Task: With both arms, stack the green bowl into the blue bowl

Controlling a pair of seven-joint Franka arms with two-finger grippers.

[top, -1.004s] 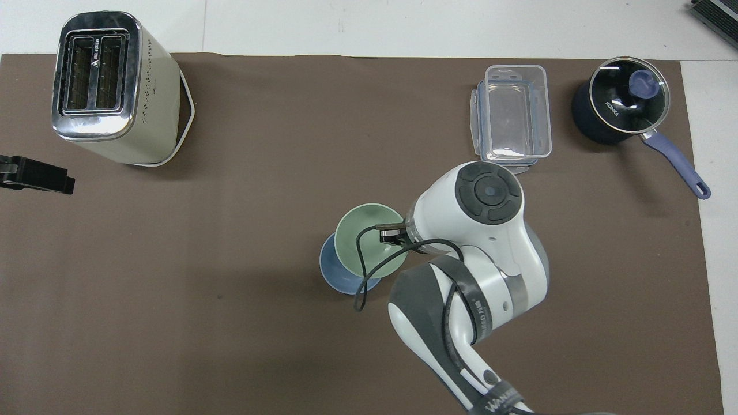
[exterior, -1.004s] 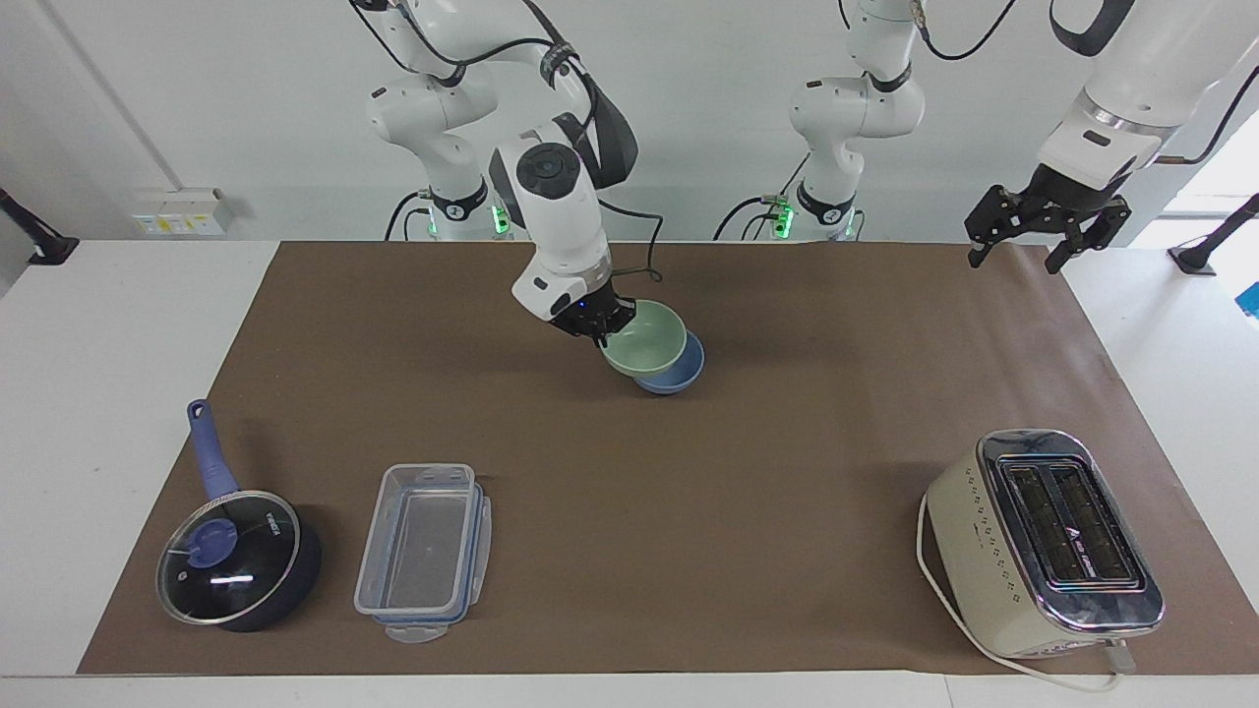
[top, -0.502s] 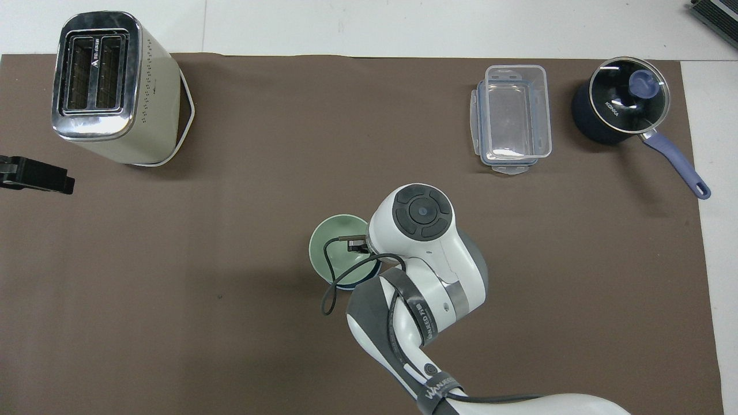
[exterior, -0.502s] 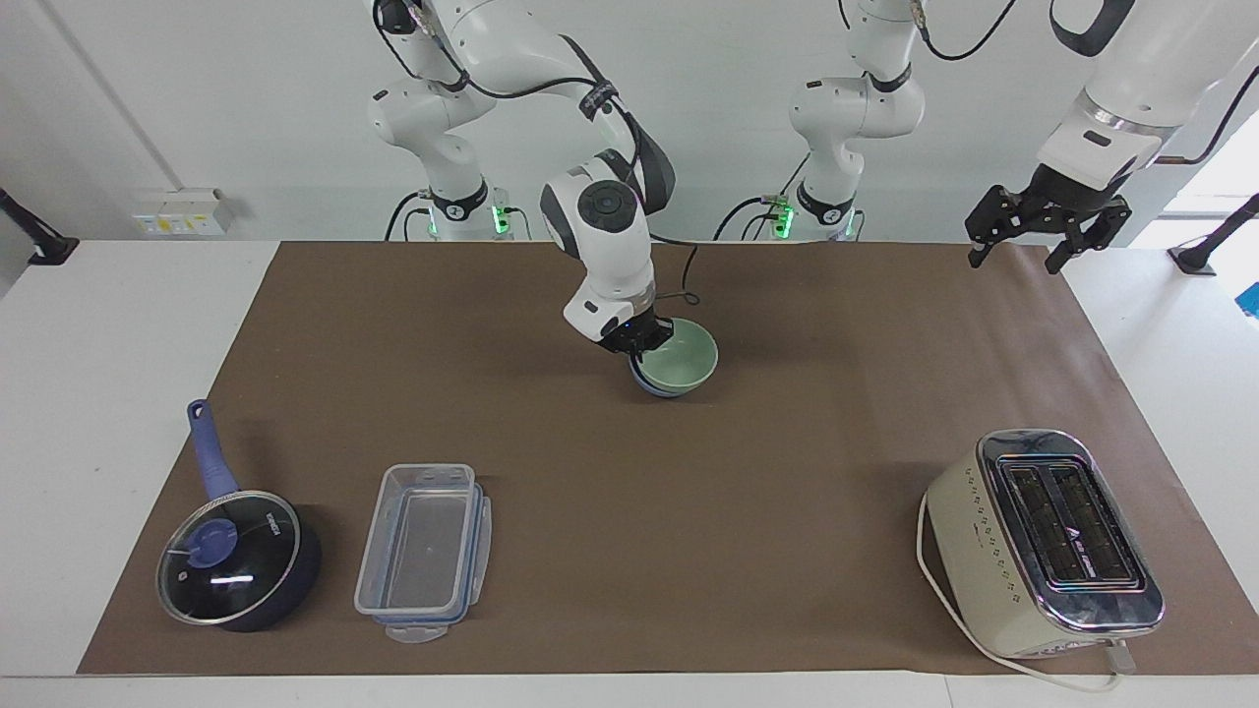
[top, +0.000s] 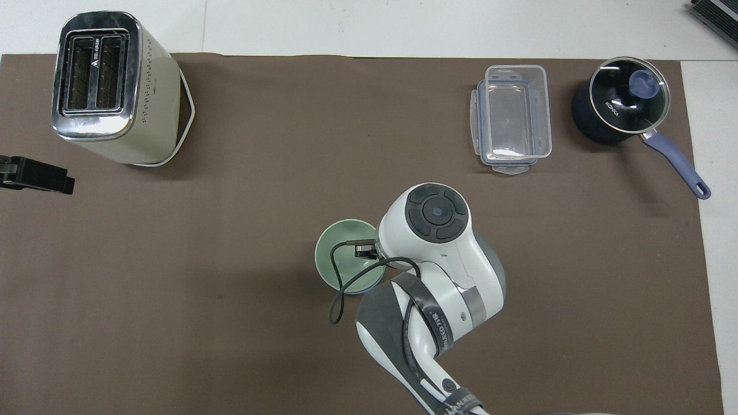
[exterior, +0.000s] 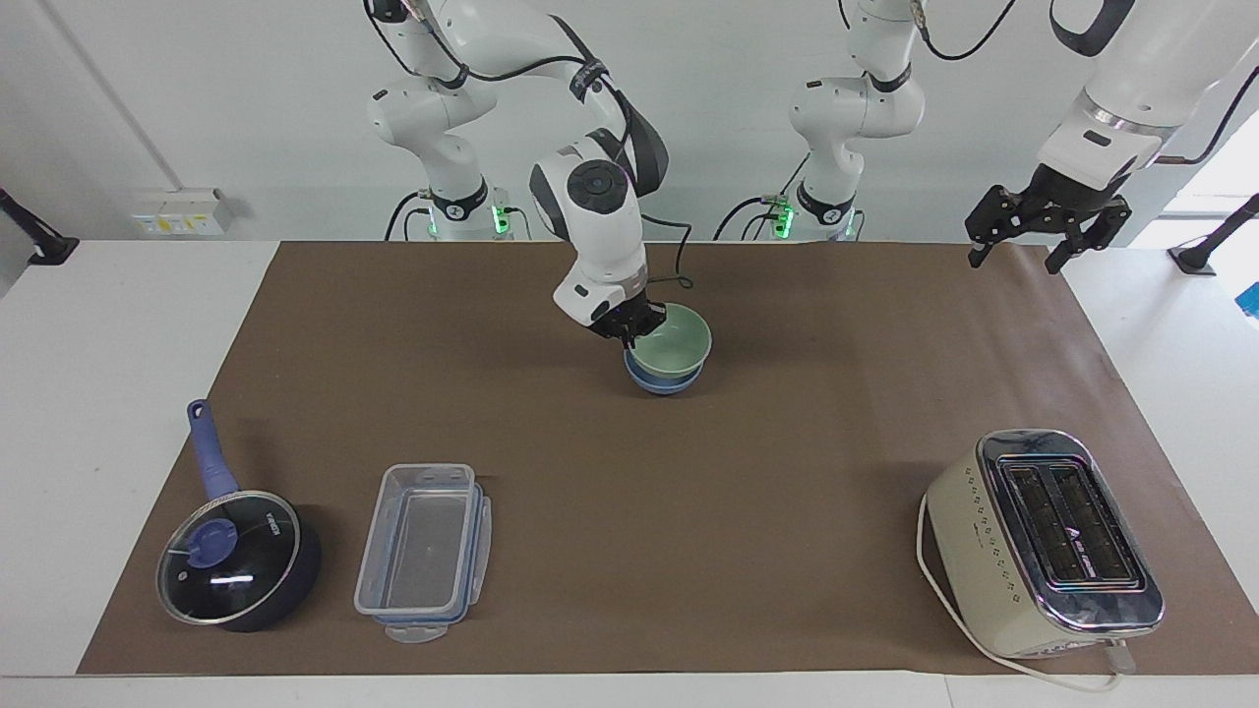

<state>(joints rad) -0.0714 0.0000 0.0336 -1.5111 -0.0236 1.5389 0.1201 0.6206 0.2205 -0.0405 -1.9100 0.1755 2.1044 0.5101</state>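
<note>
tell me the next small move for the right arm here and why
Probably let go and lift the right tool straight up. The green bowl is still held just over the blue bowl, tilted, with only the blue rim showing beneath it, and the tool is at the green bowl's rim on the right arm's side. The left tool waits, raised over the left arm's end of the table.

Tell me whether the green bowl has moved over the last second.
Yes. The green bowl shifted toward the toaster end and is now held just over the blue bowl.
</note>
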